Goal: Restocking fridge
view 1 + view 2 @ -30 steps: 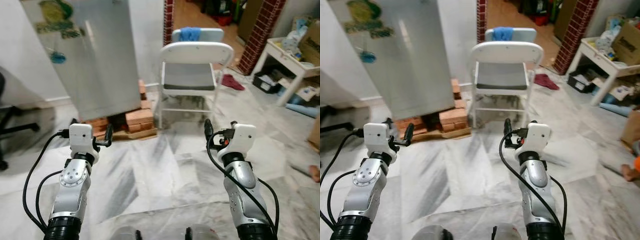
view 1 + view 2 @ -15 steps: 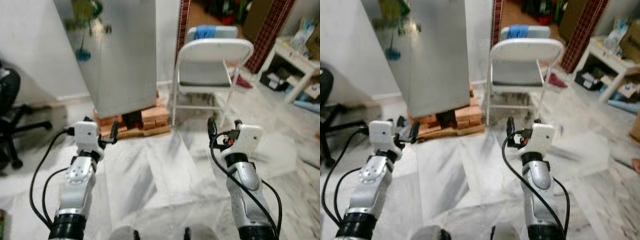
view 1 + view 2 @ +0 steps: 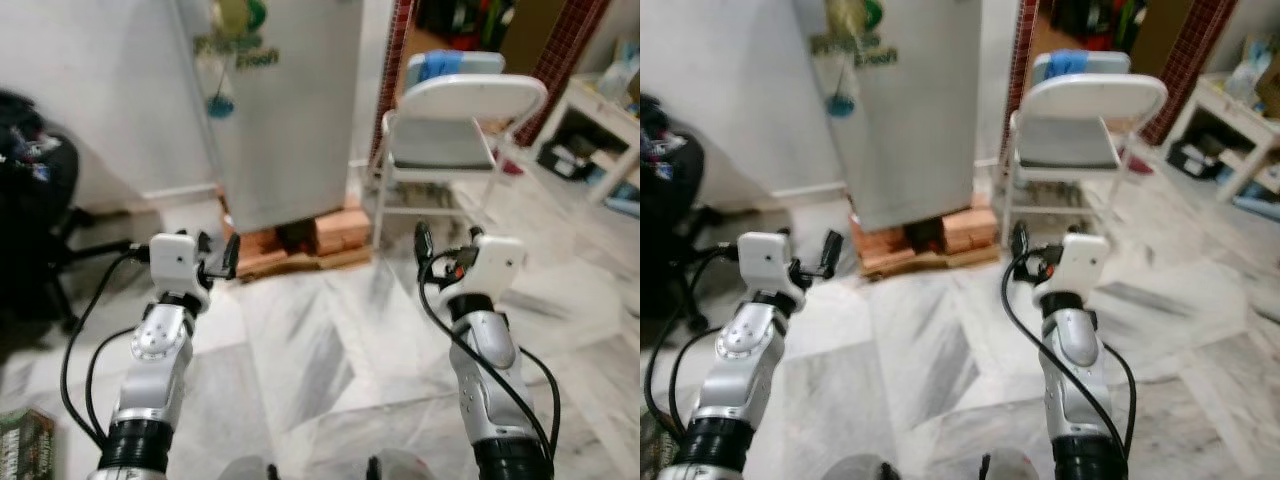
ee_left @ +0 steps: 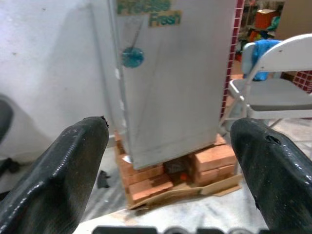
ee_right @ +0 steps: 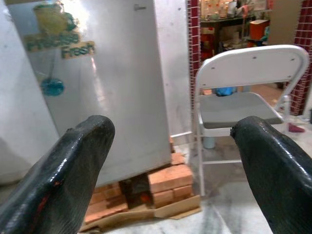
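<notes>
A silver fridge [image 3: 285,110] with its door closed and stickers on the front stands on a base of red bricks [image 3: 320,235] against the white wall. It also shows ahead in the left wrist view [image 4: 170,73] and the right wrist view [image 5: 107,92]. Both arms are raised in front of me above the marble floor, a good way short of the fridge. My left gripper [image 3: 217,256] is open with nothing between its fingers [image 4: 58,175]. My right gripper [image 3: 445,240] is also open and empty, its fingers [image 5: 63,180] spread wide.
A white folding chair [image 3: 450,140] stands just right of the fridge, with a second chair holding a blue cloth [image 3: 440,65] behind it. A black office chair [image 3: 30,200] is at the left, a white table [image 3: 600,110] at the right.
The whole view has swung left, so the fridge now sits nearer the middle and more of the office chair has come into view. Both arms hold the same raised pose, grippers still open.
</notes>
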Available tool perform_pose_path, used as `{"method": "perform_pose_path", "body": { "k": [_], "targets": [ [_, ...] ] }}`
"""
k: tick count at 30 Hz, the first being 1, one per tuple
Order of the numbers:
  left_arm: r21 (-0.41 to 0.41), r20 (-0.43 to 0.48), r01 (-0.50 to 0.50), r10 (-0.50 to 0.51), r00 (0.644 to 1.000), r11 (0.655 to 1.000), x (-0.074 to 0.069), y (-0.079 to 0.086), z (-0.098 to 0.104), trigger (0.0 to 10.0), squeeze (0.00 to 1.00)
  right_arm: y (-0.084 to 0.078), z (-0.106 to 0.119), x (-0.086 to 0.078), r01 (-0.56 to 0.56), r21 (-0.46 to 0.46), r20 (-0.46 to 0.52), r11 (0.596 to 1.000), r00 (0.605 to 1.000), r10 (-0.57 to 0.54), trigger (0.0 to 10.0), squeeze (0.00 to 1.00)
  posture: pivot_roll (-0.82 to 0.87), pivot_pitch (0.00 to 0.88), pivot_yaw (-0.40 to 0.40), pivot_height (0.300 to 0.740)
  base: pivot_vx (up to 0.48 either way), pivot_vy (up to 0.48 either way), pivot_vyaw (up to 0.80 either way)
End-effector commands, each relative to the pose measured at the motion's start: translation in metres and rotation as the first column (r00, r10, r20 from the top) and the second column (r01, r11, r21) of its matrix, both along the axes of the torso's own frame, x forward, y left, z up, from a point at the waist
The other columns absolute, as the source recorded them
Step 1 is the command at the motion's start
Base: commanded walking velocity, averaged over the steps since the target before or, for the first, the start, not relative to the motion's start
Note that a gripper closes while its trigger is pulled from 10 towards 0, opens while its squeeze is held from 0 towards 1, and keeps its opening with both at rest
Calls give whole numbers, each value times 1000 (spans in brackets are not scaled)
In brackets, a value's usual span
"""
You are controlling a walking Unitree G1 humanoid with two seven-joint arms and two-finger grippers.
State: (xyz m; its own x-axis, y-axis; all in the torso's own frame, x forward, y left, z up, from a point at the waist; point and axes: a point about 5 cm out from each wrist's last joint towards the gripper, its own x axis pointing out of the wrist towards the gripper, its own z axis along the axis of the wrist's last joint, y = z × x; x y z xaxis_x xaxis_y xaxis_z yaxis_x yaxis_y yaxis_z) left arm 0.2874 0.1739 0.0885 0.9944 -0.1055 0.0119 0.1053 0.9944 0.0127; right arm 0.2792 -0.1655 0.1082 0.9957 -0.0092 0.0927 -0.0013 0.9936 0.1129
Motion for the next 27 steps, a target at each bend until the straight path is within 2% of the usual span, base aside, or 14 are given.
{"method": "perform_pose_path", "body": {
  "k": [1, 9, 18, 27],
  "targets": [
    [-8, 8, 47, -47, 999, 999, 0, -11, 2, 10000, 0, -9, -4, -3, 34, -12, -19, 999, 999, -34, 10000, 0, -67, 0, 40, 740, 0, 424, -800],
    [-15, -2, 75, -75, 997, 997, 0, -13, 1, 10000, 0, -5, -2, 1, 29, -16, -3, 999, 1000, -29, 10000, 0, -65, 0, 47, 740, 258, 383, -100],
    [-23, -15, 88, -89, 996, 996, -6, -17, -4, 10000, 0, -10, -4, -1, 36, -40, -9, 999, 999, -36, 10000, 0, -68, 0, 27, 740, 402, 260, 0],
    [-40, -13, 97, -98, 995, 994, -6, -19, -4, 10000, 0, -9, -2, 1, 23, -53, -3, 998, 1000, -24, 10000, 0, -69, 0, 18, 740, 414, 243, 0]
  ]
}}
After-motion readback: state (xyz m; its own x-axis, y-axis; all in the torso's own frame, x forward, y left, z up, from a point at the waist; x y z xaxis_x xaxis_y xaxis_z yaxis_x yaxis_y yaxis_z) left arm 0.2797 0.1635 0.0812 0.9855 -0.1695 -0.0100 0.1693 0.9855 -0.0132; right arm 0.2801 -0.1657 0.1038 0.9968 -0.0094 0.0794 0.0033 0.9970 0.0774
